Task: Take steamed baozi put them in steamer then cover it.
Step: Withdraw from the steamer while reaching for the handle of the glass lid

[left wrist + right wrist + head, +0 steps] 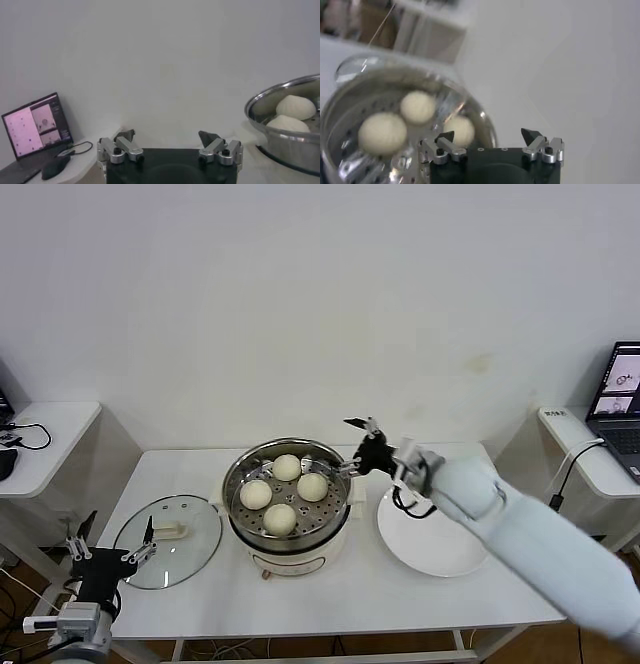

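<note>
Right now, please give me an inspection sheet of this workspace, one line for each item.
Surface: white table.
Job's things: four steamed baozi on the perforated tray in the steamer; glass lid flat on the table to its left, so uncovered.
Clutter: empty white plate to its right.
End effectors: right end effector open, empty, at the steamer's right rim; left end effector open, beside the lid.
Cables: on both side desks.
Surroundings: laptop, right desk.

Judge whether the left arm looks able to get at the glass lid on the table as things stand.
Probably yes: the left gripper, open and empty, hovers at the near-left edge of the glass lid, which lies flat beside the steamer with nothing between them.
</note>
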`<state>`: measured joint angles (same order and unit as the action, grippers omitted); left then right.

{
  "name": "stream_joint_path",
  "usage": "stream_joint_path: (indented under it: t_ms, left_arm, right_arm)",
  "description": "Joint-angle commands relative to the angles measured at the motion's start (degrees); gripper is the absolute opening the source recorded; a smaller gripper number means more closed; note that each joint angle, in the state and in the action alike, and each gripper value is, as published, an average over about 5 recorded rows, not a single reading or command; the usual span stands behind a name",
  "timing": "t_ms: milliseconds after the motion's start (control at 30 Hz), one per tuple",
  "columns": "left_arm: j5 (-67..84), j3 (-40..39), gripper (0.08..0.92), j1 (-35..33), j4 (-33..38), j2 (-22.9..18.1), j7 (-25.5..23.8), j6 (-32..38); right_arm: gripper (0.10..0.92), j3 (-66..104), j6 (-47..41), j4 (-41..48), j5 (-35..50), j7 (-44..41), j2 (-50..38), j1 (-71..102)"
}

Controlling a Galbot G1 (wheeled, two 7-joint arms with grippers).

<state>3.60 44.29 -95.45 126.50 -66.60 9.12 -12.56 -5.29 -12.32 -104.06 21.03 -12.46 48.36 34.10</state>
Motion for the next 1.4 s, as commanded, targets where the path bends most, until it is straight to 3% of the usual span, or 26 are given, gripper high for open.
stream_joint_path:
  t_ms: [33,267,533,900,1400]
  left_arm:
    - [-15.6,-0.3,0.823,1.1,-5.7,1.0,-3.2,1.7]
    - [-47.4,-1.0,0.823,2.1,-12.0,3.0,-3.5,7.8]
    - [-70.5,-5.2,0.823,5.9,-22.1,6.7,-0.6,13.1]
    - [-75.3,-11.5,0.823,14.6,-34.1,8.7,-2.0,13.3]
    - [-73.8,-12.8,0.823,22.1,-42.0,9.9,-3.8,13.2]
  right_arm:
    - [0.823,43.0,18.4,-5.0,-10.2,0.0,16.2,40.5]
    - [0.823,51.5,20.3,-9.0,-10.6,-0.7,28.5,53.5]
    - [0.823,55.3,21.1,-11.2,-9.3,-0.7,34.4,60.0]
    - [0.823,58.1,20.8,-13.8,-9.5,0.6,37.0,62.3]
    - [0.823,58.9,21.0,-13.8,-9.2,1.4,38.3,63.1]
